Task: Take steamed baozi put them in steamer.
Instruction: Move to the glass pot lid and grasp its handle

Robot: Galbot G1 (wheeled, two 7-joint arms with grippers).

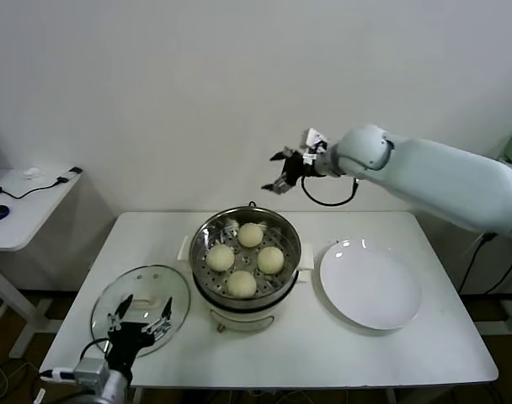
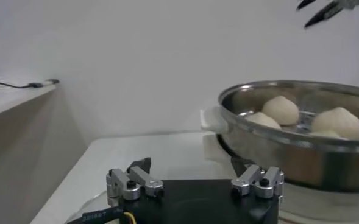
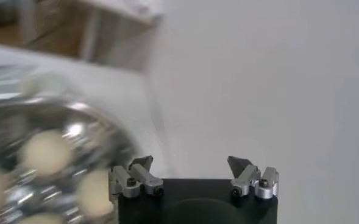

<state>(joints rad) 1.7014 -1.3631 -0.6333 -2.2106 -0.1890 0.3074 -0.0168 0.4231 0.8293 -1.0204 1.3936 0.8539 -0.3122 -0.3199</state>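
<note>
Jaws apart; steamer (image 3: 39, 152) blurred, cut off.

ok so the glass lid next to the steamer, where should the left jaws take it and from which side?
Probably the cream handle at the centre of the glass lid, coming straight down from above. The lid lies flat on the table, dome up, so its rim offers little to pinch; the raised handle is the one graspable part. The left gripper, open, hovers right over it.

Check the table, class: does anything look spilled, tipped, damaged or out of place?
Nothing stands out. Four baozi sit in the upright steamer; the glass lid lies flat beside it, and the white plate is bare.
</note>
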